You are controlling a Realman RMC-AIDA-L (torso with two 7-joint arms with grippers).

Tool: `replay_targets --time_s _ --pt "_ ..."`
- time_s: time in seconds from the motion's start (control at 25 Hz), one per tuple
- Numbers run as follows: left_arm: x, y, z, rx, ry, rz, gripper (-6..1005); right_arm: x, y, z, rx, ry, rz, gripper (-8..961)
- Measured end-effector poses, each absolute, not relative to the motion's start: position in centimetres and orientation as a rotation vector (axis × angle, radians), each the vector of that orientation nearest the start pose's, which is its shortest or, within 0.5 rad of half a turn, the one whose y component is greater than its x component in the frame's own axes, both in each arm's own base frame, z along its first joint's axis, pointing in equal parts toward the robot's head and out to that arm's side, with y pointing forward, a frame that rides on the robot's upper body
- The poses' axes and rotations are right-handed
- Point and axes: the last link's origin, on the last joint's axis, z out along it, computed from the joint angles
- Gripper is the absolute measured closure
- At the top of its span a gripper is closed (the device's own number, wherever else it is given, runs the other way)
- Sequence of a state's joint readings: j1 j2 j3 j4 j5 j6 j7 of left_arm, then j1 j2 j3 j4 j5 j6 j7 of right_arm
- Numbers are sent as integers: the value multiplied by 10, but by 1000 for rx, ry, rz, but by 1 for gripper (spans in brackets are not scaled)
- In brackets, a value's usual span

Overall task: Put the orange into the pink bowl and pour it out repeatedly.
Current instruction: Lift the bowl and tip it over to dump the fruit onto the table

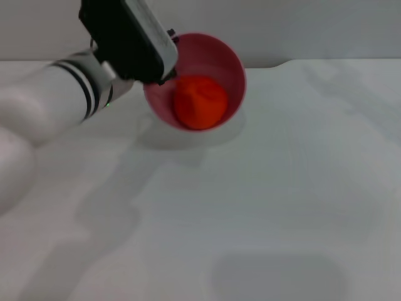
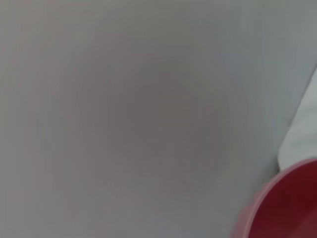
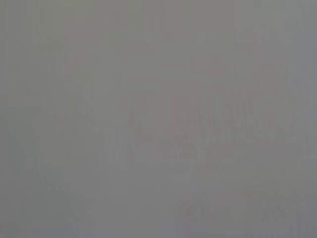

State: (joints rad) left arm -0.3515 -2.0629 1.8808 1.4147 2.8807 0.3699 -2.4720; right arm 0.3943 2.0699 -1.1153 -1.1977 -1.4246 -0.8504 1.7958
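Head view: the left claw [image 1: 164, 74] sat at the rim of the pink bowl [image 1: 219, 53], apparently clamped on that rim and holding the bowl tipped, mouth toward the camera; the fingers themselves were hidden behind the black wrist housing, so the grip is a judgement. The orange [image 1: 200, 101] lay inside the bowl, just beside and below the claw, resting against the low wall. So loading was done, the pour looked started, and the fruit had not left the bowl for the desk [image 1: 282, 188]. Left wrist view: only an edge of the pink bowl [image 2: 287, 203] beside the claw and blank desk beyond. Right wrist view: featureless grey, right claw not seen anywhere.
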Motion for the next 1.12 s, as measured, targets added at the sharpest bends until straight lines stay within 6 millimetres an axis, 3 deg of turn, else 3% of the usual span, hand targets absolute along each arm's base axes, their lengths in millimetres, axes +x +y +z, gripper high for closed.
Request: replay_targets --time_s 0.4,0.56,0.64,1.12 --pt "-143 364 -46 -2012 439 -23 958 184 410 95 -2021 682 979 295" --pt "-143 364 -46 -2012 439 -23 958 181 411 93 -2032 683 987 295" --pt "-136 350 -56 -1895 604 -113 958 178 411 92 -2039 679 990 295" --pt "-141 341 -51 -1732 656 -202 958 174 414 94 -2032 674 1008 294"
